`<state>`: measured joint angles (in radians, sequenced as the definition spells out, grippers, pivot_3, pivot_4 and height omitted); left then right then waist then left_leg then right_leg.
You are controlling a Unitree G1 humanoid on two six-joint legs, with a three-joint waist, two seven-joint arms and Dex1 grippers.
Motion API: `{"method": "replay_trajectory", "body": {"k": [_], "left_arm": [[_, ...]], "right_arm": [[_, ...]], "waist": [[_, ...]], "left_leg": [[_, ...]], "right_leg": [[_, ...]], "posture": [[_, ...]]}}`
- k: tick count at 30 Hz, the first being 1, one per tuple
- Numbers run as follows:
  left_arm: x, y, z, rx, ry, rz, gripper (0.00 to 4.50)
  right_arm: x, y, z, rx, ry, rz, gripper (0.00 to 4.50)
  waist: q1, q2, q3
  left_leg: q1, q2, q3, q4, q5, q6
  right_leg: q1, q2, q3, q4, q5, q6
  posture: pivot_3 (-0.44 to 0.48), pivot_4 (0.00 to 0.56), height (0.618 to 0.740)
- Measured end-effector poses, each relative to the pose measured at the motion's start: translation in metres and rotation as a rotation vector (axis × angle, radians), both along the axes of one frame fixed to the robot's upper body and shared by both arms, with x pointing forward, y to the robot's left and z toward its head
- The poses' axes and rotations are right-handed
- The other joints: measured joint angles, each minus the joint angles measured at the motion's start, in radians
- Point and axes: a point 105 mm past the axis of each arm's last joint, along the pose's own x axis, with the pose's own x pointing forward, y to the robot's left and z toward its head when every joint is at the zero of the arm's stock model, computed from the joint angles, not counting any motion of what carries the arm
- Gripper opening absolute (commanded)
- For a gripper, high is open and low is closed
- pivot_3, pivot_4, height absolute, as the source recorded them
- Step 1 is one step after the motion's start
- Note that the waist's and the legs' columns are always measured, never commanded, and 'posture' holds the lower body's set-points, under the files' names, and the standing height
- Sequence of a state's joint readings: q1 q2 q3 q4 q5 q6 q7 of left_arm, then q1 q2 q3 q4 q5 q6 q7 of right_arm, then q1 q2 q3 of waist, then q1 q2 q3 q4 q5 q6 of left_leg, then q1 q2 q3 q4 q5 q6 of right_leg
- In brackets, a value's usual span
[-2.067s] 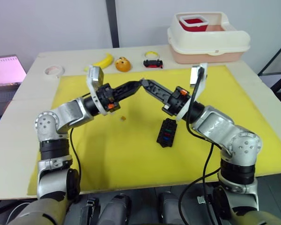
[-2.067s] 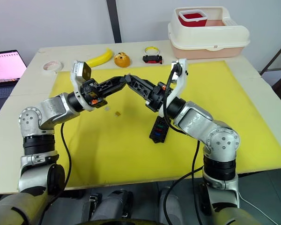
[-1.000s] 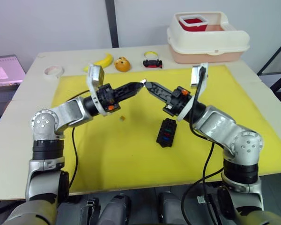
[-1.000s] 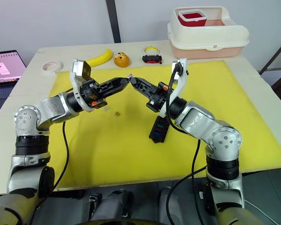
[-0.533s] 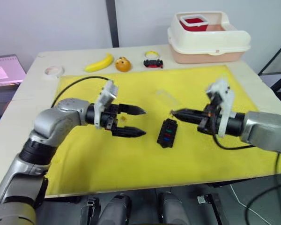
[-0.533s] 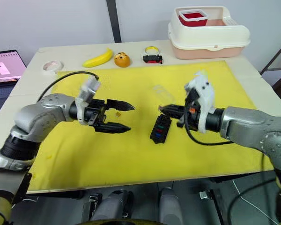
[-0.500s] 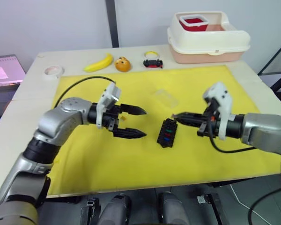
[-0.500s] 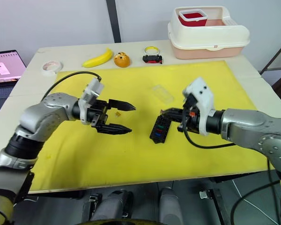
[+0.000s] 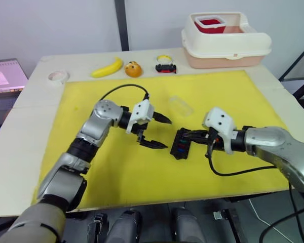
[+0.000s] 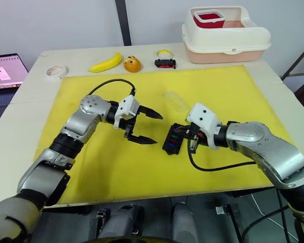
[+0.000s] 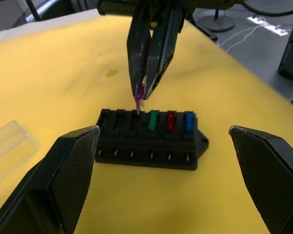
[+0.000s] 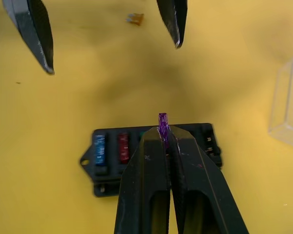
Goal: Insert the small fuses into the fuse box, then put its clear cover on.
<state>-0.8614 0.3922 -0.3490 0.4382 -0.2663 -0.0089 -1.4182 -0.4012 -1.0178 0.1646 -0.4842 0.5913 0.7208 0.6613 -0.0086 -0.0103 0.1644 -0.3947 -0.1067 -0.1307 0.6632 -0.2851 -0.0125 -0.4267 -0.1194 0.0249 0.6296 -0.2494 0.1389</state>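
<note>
The tiny purple plastic fuse (image 11: pixel 138 95) is pinched at the tip of my right pincer (image 12: pixel 163 130), clamped on it just above an empty slot of the small black slotted fuse box (image 11: pixel 149 139), which lies at frame centre on the yellow mat (image 9: pixel 91 167). I'd lower it squarely, blades aligned, beside the green, red and blue fuses already seated. My left pincer (image 9: pixel 156 131) hangs spread apart just left of the box.

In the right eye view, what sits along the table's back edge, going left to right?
White tape roll → banana → small orange fruit → small black and red item → cream lidded bin.
</note>
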Motion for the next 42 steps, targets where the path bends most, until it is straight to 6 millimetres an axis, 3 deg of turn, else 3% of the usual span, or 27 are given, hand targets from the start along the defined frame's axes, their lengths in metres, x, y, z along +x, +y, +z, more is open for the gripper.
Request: {"method": "replay_trajectory", "body": {"k": [10,42], "left_arm": [[0.006,-0.007,-0.011,0.042,-0.018,0.011,4.49],[0.005,-0.015,-0.010,0.029,-0.026,0.015,4.49]], "right_arm": [[0.007,-0.002,-0.009,-0.051,-0.014,0.032,0.00],[0.011,0.000,-0.019,-0.064,-0.002,0.062,0.00]], "waist": [[0.000,0.000,0.000],[-0.001,0.000,0.000]], "left_leg": [[0.000,0.000,0.000,0.000,0.000,0.000],[0.000,0.000,-0.001,0.001,0.000,0.000]], "right_leg": [[0.000,0.000,0.000,0.001,0.000,0.000],[0.000,0.000,0.000,0.002,0.000,0.000]], "posture": [[0.000,0.150,0.740],[0.000,0.150,0.740]]}}
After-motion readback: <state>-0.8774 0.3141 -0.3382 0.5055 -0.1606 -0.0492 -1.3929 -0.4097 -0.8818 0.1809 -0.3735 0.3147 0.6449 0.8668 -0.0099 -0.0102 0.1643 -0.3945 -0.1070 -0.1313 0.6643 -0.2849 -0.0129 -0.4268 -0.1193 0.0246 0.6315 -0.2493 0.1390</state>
